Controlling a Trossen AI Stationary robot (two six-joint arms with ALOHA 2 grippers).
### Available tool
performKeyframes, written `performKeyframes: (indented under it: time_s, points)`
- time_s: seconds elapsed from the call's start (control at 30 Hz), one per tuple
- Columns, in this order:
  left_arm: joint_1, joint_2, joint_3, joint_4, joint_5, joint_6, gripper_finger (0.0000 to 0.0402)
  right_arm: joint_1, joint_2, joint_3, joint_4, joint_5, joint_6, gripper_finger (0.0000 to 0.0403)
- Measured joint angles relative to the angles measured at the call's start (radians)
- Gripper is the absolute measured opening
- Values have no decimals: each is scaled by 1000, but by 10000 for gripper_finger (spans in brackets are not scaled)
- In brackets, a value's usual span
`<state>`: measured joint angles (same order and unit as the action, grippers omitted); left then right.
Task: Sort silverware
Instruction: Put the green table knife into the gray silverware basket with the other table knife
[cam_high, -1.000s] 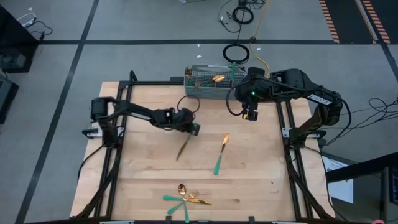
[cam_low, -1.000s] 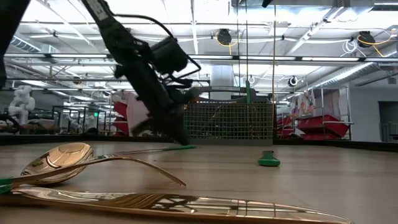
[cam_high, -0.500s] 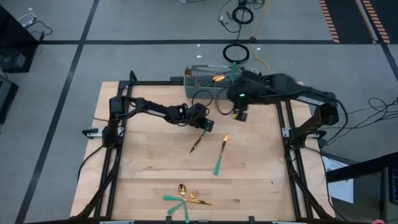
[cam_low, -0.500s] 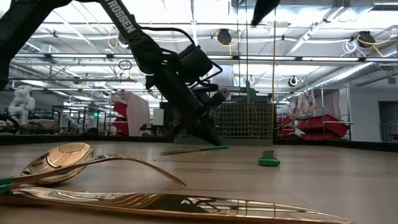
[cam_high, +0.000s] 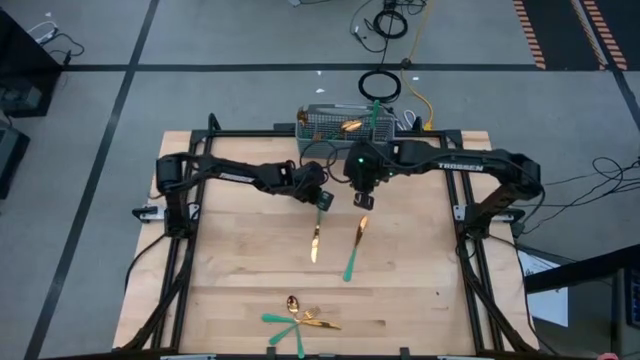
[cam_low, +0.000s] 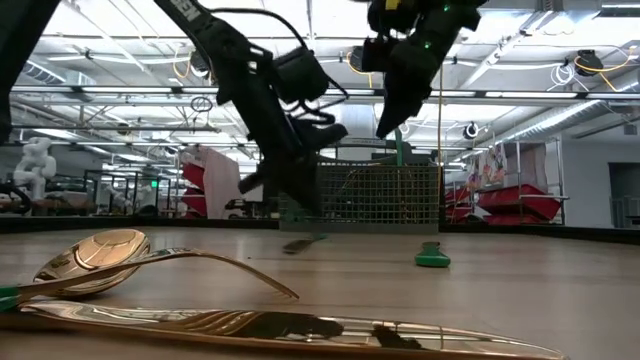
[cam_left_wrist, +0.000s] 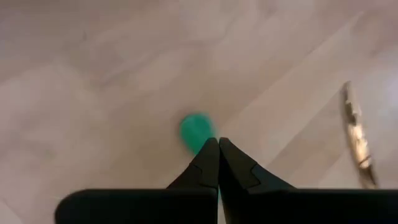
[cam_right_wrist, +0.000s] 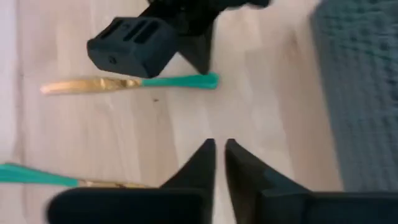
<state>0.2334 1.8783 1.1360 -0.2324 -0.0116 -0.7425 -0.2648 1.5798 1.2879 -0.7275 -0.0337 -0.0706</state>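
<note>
Wooden bench (cam_high: 230, 270), silverware sorting underway. Left gripper (cam_high: 321, 199), mid-bench, clenched on the teal handle of 1 knife (cam_high: 315, 240), which it has carried from left of centre toward the caddy (cam_high: 330, 140) at the far edge; delivery looks close. Right gripper (cam_high: 364, 199), nearly shut and empty, has swung in just beside it, crowding the route. 1 other knife (cam_high: 354, 245) lies alongside; 1 pile (cam_high: 298, 320) waits at the near edge.
</note>
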Motion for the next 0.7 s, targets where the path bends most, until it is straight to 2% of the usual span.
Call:
performKeyframes:
  time_s: [0.07,0.17,0.33,0.5,0.7]
  points:
    - [0,-10,2,-16,-30,0,0,-5,17,-4,16,-45,-7,8]
    - [3,-8,1,-90,-76,0,0,-4,23,-4,21,-45,0,10]
    - [1,13,0,-136,-55,69,0,-4,0,-4,-5,-45,-2,2]
    - [-7,15,1,-95,-140,107,0,-4,-11,-4,-4,-45,-3,1]
    - [11,32,3,-37,-107,121,0,-4,-11,-4,-11,-46,-3,1]
